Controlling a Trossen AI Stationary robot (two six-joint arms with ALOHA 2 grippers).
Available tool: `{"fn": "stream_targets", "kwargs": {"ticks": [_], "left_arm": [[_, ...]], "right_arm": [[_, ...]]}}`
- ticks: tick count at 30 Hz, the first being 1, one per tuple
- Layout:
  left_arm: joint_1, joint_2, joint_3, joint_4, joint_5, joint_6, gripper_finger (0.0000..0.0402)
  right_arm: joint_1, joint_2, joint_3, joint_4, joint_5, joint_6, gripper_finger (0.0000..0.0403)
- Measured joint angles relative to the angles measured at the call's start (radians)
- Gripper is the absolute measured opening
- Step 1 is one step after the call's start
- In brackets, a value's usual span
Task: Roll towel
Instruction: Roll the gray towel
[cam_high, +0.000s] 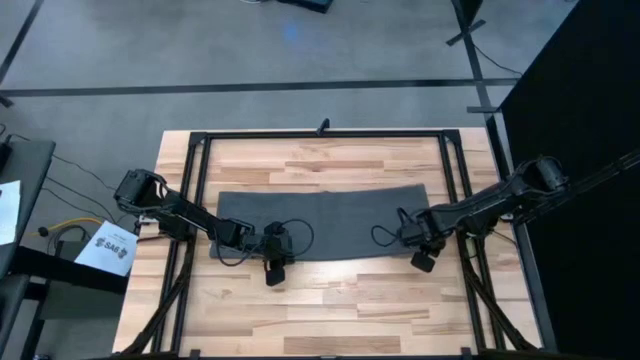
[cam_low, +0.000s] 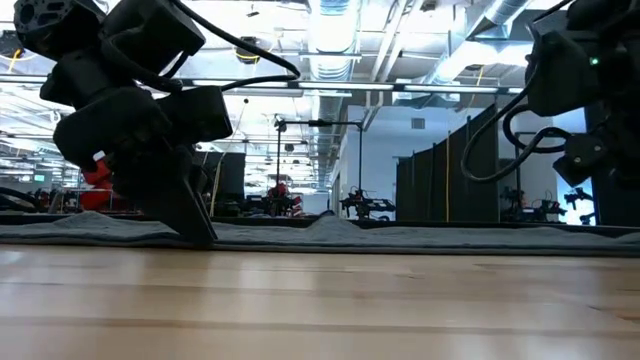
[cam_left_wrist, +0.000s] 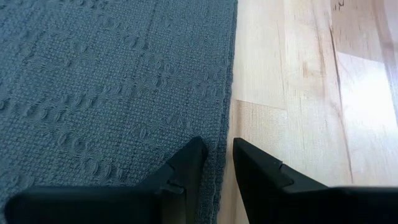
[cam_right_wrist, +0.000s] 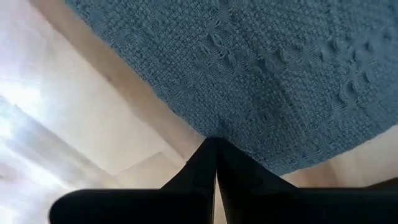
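Both arms reach down to the flat towel (cam_high: 325, 215) (near edge): left tool (cam_left_wrist: 214, 163) narrowly parted astride it, right tool (cam_right_wrist: 216, 163) pinched together at its corner on the table (cam_high: 330, 310).

Towel (cam_left_wrist: 106, 81): coarse matt woven cloth w/ raised pattern; table (cam_left_wrist: 292, 81): smooth pale wood planks, slight sheen.

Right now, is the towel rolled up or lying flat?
Lying flat. The towel is spread as one long strip across the table, with no roll showing; both wrist views show just one flat layer on the wood.
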Motion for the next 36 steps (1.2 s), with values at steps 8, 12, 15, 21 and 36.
{"fn": "stream_targets", "kwargs": {"ticks": [8, 12, 15, 21, 36], "left_arm": [[-0.001, 0.000, 0.000, 0.000, -0.003, -0.006, 0.0082], [-0.004, 0.000, 0.000, 0.001, -0.007, -0.028, 0.0082], [-0.004, 0.000, 0.000, 0.001, -0.008, -0.032, 0.0082], [0.006, -0.011, 0.000, -0.007, 0.003, -0.048, 0.0082], [0.049, -0.479, -0.013, -0.505, -0.103, 0.057, 0.0082]], "right_arm": [[-0.045, 0.001, 0.019, -0.008, 0.074, -0.044, 0.0000], [-0.060, 0.001, 0.054, -0.008, 0.070, -0.084, 0.0000], [-0.060, 0.000, 0.075, 0.001, 0.119, -0.125, 0.0000], [-0.112, -0.001, 0.011, 0.105, 0.166, -0.149, 0.0000], [0.077, 0.025, -0.003, 0.429, 0.095, 0.105, 0.0000]]}}
